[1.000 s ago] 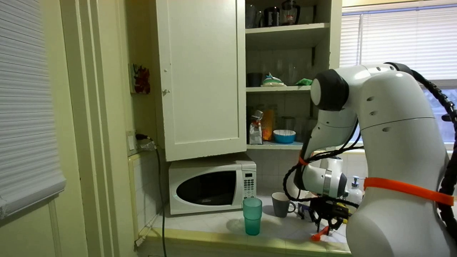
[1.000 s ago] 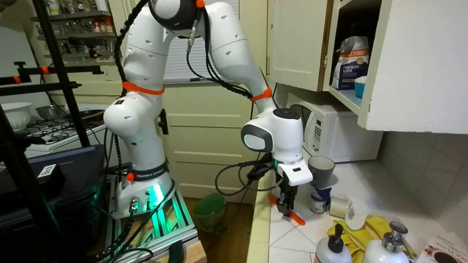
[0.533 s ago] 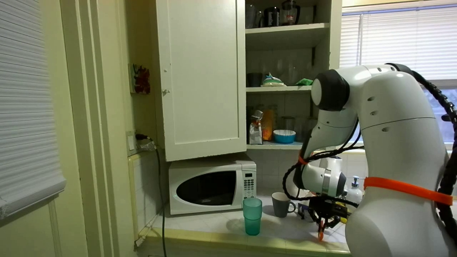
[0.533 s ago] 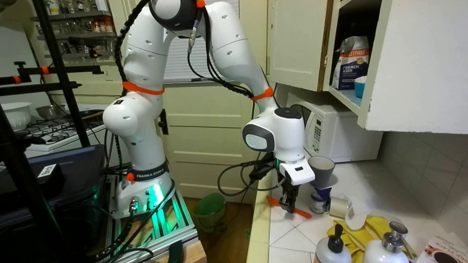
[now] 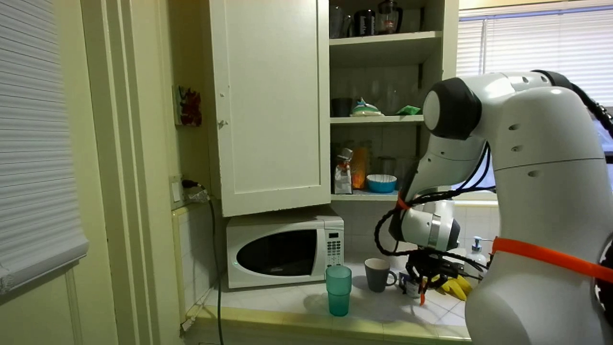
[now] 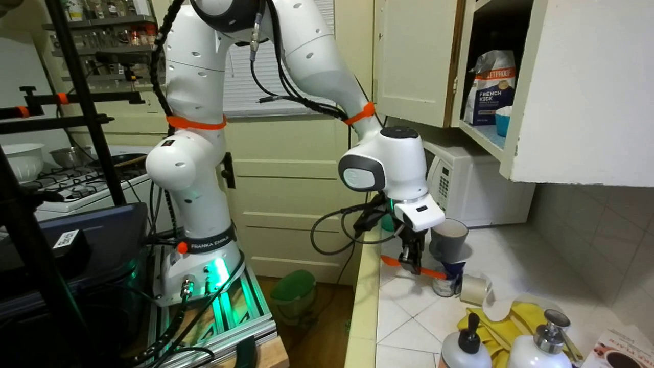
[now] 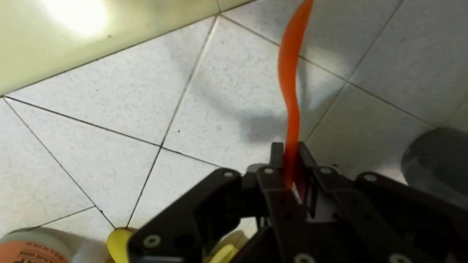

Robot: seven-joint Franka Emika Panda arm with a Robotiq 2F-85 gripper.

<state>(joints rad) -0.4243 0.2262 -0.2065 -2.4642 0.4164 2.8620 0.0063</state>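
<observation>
An orange spoon-like utensil (image 7: 290, 69) is gripped near its middle between the fingers of my gripper (image 7: 290, 150), with its wider part reaching away from the jaws in the wrist view. In an exterior view the utensil (image 6: 433, 273) is held roughly level above the white tiled counter, sticking out on both sides of the gripper (image 6: 410, 267). It also shows below the gripper in an exterior view (image 5: 422, 299). A grey mug (image 6: 448, 241) stands close behind the gripper. A small blue-and-white jar (image 6: 444, 286) stands beside the utensil's end, partly hidden by it.
A teal cup (image 5: 338, 291) stands near the counter's yellow edge (image 5: 306, 322). A white microwave (image 5: 282, 254) sits behind, under an open cabinet door (image 5: 275, 105). Yellow gloves (image 6: 523, 319), a beige cup-like object (image 6: 473, 290) and pump bottles (image 6: 465, 352) are on the counter.
The fingers have closed on the orange utensil, which lay on the counter one second ago. The utensil turned in the grip, then rose with the gripper off the counter, moving toward the mug.
</observation>
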